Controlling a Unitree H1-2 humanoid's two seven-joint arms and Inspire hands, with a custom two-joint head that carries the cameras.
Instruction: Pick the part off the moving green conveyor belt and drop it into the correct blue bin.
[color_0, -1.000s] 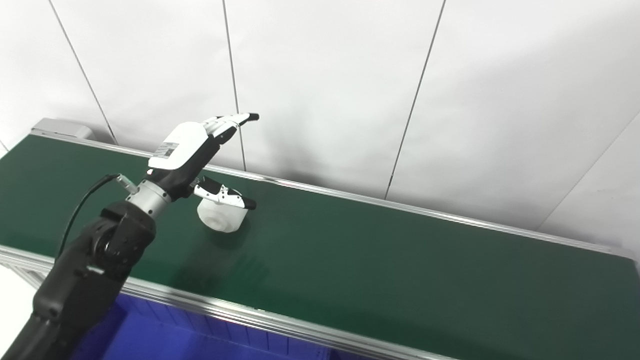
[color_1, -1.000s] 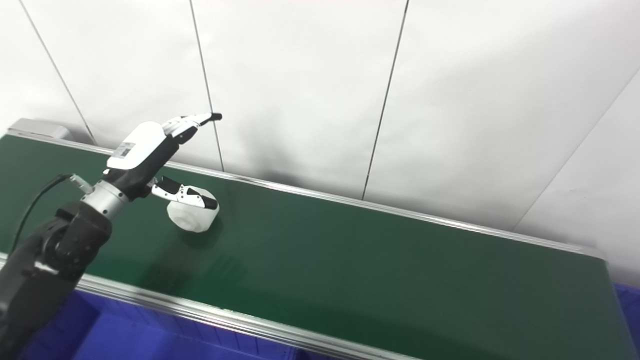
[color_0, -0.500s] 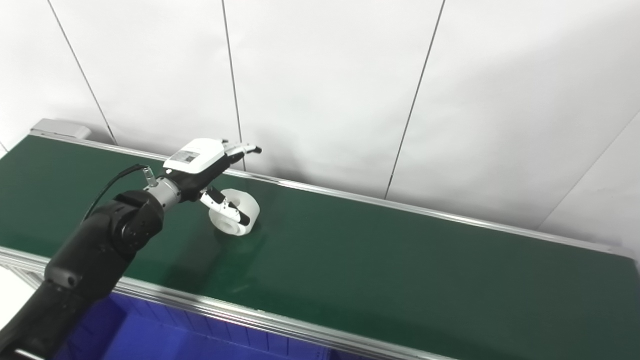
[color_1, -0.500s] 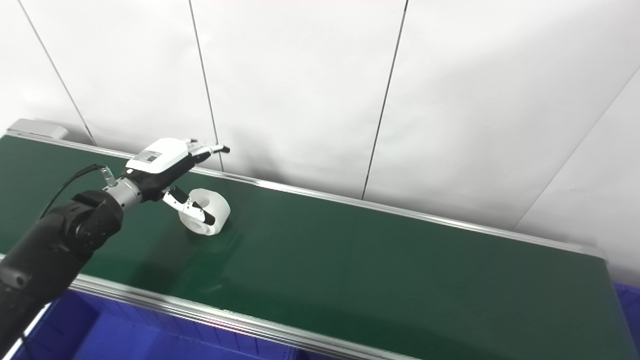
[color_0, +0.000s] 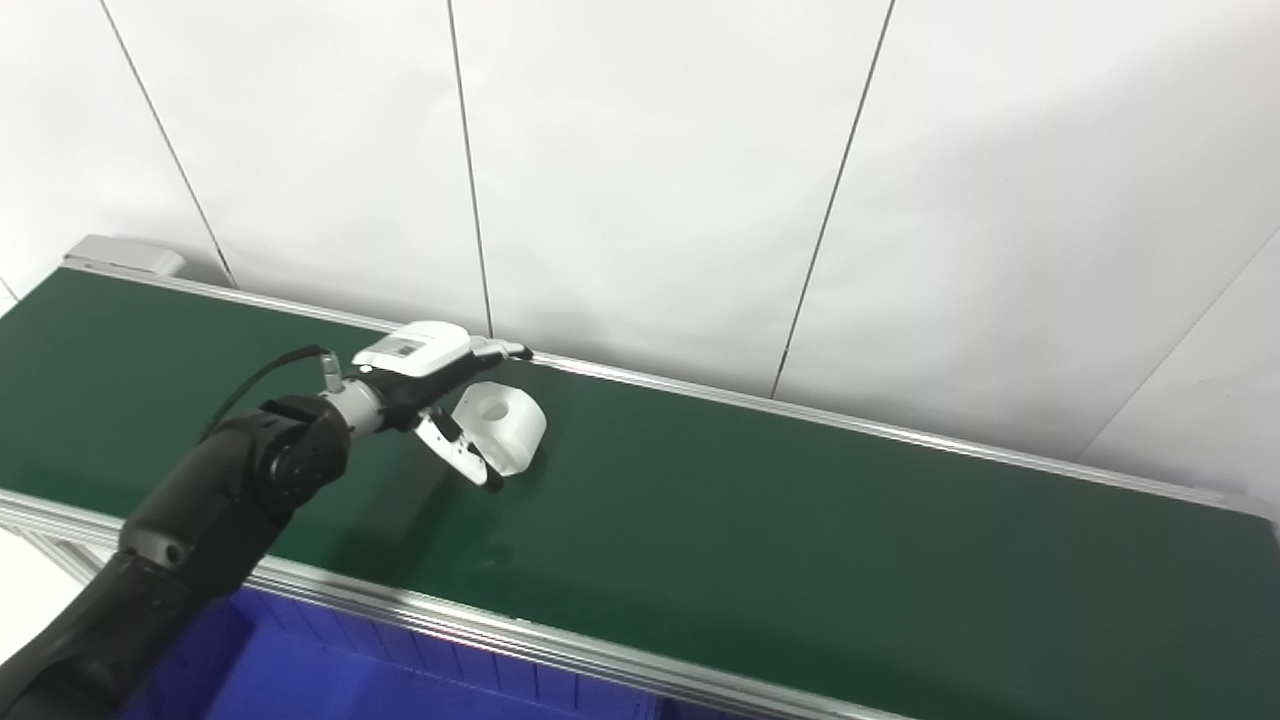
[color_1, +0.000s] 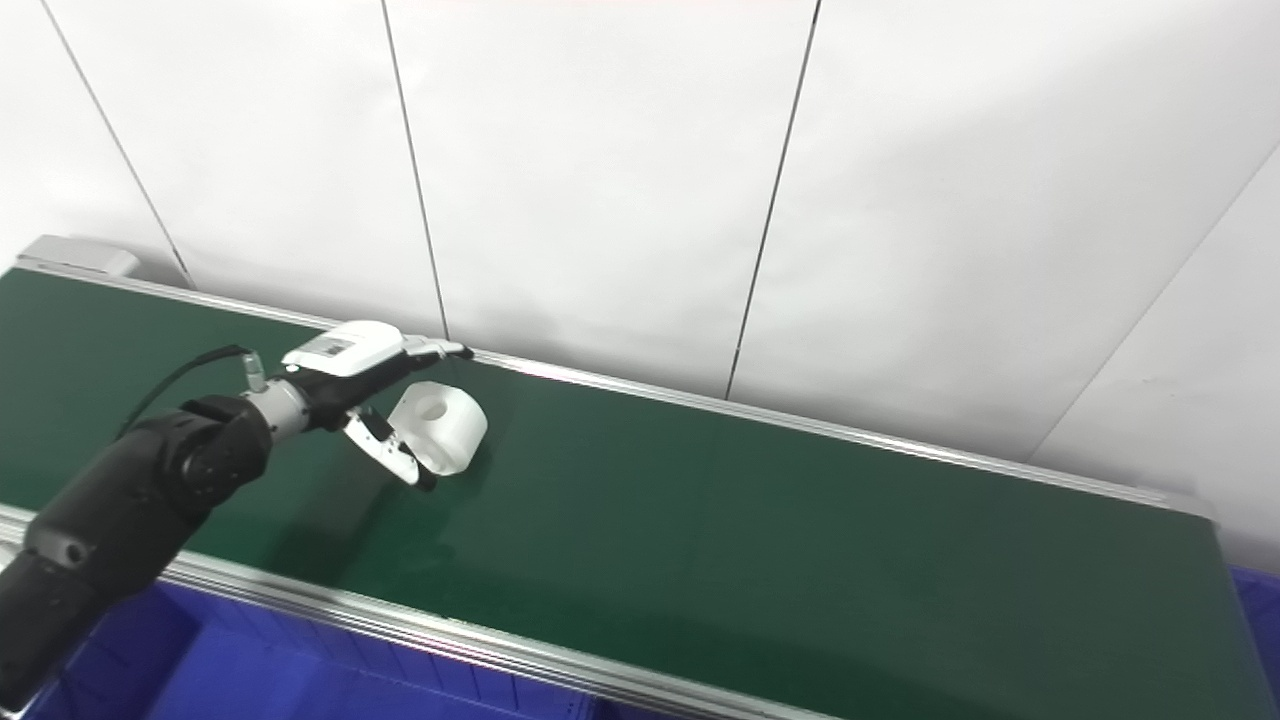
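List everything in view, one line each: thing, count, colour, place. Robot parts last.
part: 1, white with a centre hole, on the belt's left half, between the left hand's fingers and thumb
belt: 1, green, running across the picture
rail: 2, silver, along the belt's near and far edges
bin: at least 2 seen, blue, one below the near rail and one past the belt's right end
wall: white panels, behind the belt
left hand: 1, white and black, open around the part
right hand: not in view
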